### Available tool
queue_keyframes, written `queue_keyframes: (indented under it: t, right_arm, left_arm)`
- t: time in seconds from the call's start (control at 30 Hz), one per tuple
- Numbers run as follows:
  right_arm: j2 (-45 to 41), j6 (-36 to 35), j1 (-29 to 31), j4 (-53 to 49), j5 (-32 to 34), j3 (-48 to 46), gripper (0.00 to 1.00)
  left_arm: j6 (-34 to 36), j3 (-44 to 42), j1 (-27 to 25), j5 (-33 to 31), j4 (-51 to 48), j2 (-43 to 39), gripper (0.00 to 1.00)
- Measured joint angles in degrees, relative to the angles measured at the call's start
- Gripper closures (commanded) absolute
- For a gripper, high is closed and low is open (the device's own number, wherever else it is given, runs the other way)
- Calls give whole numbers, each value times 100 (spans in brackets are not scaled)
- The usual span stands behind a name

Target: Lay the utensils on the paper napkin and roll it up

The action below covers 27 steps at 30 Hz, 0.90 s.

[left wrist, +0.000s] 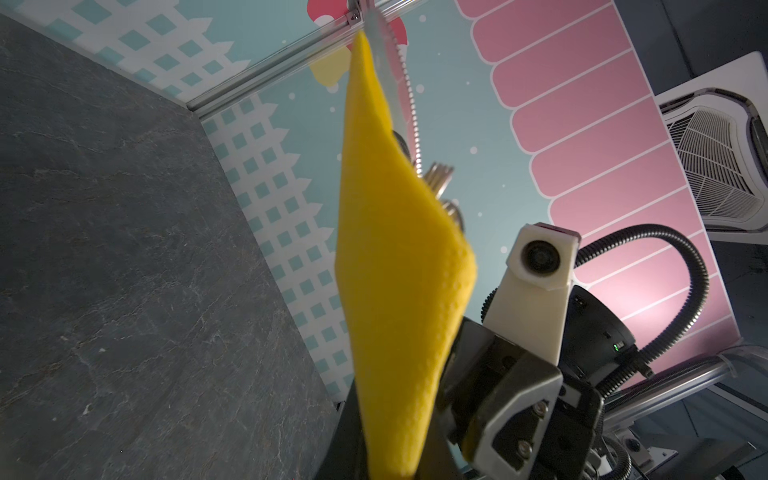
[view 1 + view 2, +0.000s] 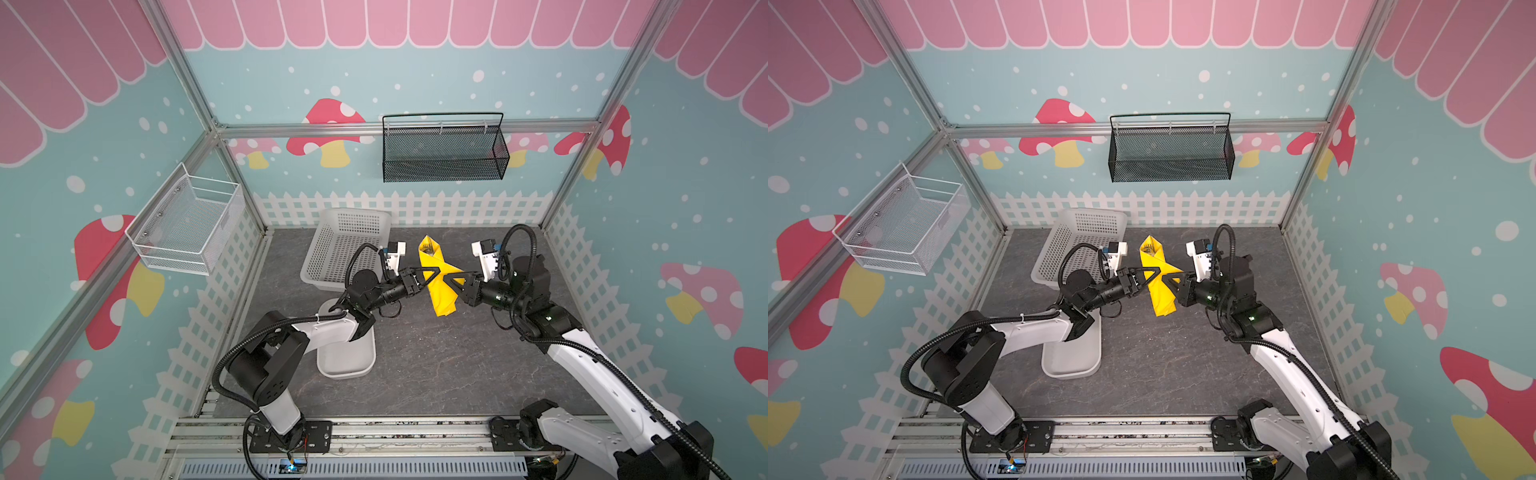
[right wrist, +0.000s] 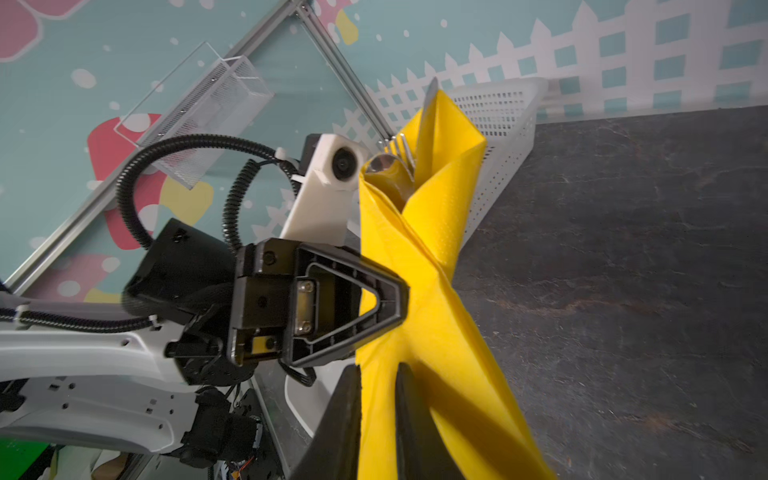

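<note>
A: The paper napkin (image 2: 437,291) was wrapped lengthwise around the utensils (image 3: 402,151), a long yellow bundle with its flaps crossing at the waist!

B: And out of its open far end poked the knife (image 3: 428,104) tip, the fork (image 3: 398,143) tines and the spoon (image 3: 379,163) bowl, close together.

A: Where was it?

B: In both top views it was over the middle of the table (image 2: 436,374), towards the back and slanted. Whether its near end touched the tabletop, I couldn't tell.

A: The left gripper (image 3: 399,300) came in from the left side, jaws pressed together on the napkin's waist, pinching the paper.

B: The right gripper (image 3: 376,415) faced it from the other side. Its two black fingers (image 3: 345,419) were still a little open at a yellow fold of the napkin, just beside the left one's hold.

A: Nose to nose, those two!

B: Just left of the bundle stood the white perforated basket (image 2: 332,249), beside the left arm's wrist. Nearer the front lay the white tray (image 2: 349,361), partly under that arm.

A: Up on the back wall hung the black mesh basket (image 2: 442,158), and on the left wall the white wire basket (image 2: 187,224).
</note>
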Motion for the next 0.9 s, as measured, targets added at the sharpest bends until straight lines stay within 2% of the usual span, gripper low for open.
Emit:
queue_keyframes:
  t: [0.33,0.6,0.83,0.9]
  right_arm:
    - [0,-48,0,-52,166,-109,64]
    - [-17,-55,0,4,-203,-229,56]
    - [-129,-72,0,22,-308,-341,56]
    - [-184,-92,0,9,-291,-341,60]
  left_arm:
    - [15,0,0,4,-39,0,100]
    - [15,0,0,4,-39,0,100]
    - [28,2,0,2,-175,-83,100]
    - [44,2,0,2,-225,-127,100]
